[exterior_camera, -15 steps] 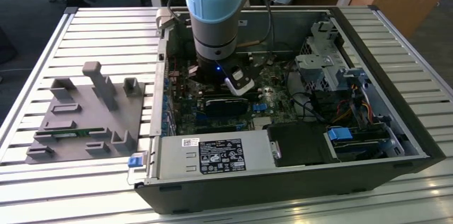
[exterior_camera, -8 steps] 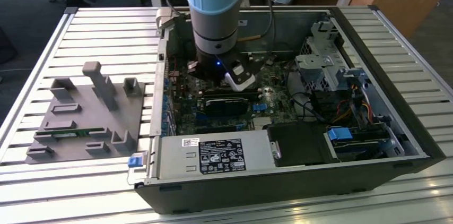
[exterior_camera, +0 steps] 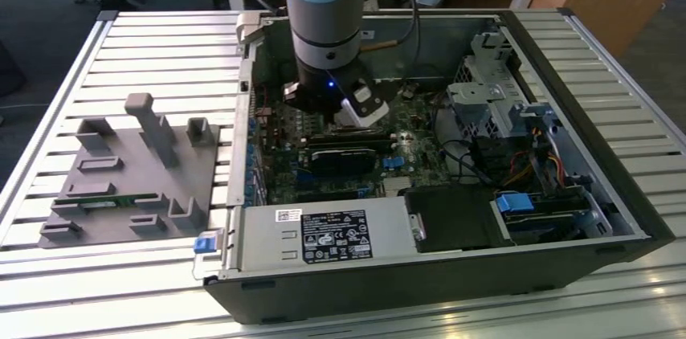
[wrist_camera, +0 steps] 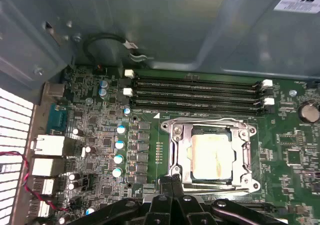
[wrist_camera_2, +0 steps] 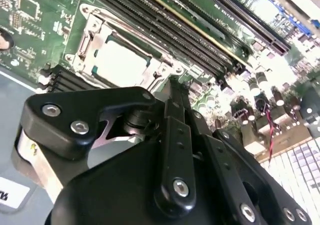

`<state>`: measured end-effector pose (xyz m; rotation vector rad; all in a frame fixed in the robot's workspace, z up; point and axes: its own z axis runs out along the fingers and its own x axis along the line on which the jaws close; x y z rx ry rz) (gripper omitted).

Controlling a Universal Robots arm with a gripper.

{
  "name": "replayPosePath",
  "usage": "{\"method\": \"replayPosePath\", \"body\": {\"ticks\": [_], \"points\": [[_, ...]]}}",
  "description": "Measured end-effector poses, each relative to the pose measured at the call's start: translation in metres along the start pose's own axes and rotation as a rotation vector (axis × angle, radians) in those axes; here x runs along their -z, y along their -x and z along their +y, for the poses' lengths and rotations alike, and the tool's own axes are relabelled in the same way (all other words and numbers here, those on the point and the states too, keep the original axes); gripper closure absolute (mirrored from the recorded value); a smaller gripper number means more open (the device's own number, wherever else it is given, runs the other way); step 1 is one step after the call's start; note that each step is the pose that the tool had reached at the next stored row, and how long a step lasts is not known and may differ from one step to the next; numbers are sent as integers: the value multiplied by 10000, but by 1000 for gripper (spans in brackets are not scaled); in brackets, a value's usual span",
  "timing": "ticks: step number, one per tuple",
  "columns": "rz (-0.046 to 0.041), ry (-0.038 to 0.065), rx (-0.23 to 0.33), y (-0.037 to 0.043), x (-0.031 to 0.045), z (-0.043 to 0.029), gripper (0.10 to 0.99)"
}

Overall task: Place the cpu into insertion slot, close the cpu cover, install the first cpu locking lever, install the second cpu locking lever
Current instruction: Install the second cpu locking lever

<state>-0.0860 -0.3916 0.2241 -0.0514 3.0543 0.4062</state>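
Observation:
The cpu (wrist_camera: pixel 212 155) (wrist_camera_2: pixel 120 62) lies flat with its dull silver top up in the insertion slot, which it hides. The cpu cover (wrist_camera: pixel 176 135) (wrist_camera_2: pixel 87 37) lies down around the chip, which shows through its window. A thin metal locking lever (wrist_camera: pixel 220 186) runs along the socket's side nearest my fingers, and another (wrist_camera: pixel 200 120) runs along the far side by the memory slots. My gripper (wrist_camera: pixel 172 181) (wrist_camera_2: pixel 172 85) is shut, its black tips together at one corner of the socket frame, with nothing seen between them. In the exterior view the arm (exterior_camera: pixel 321 102) reaches down into the open computer case.
Long black memory slots (wrist_camera: pixel 200 92) run beside the socket. A row of blue-topped capacitors (wrist_camera: pixel 120 145) stands on its other side. The case holds a power supply (exterior_camera: pixel 321 238) and a drive cage (exterior_camera: pixel 504 90). A grey parts fixture (exterior_camera: pixel 128 170) sits on the slatted table.

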Motion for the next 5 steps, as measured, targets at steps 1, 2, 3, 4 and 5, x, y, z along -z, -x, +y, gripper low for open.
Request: {"method": "replayPosePath", "body": {"ticks": [1,2,3,4,5], "points": [[0,1,0,1,16,4,980],[-1,2,0,2,20,6,980],[-2,5,1,1,20,6,980],[-2,6,1,1,20,6,980],[-2,6,0,1,20,6,980]]}}
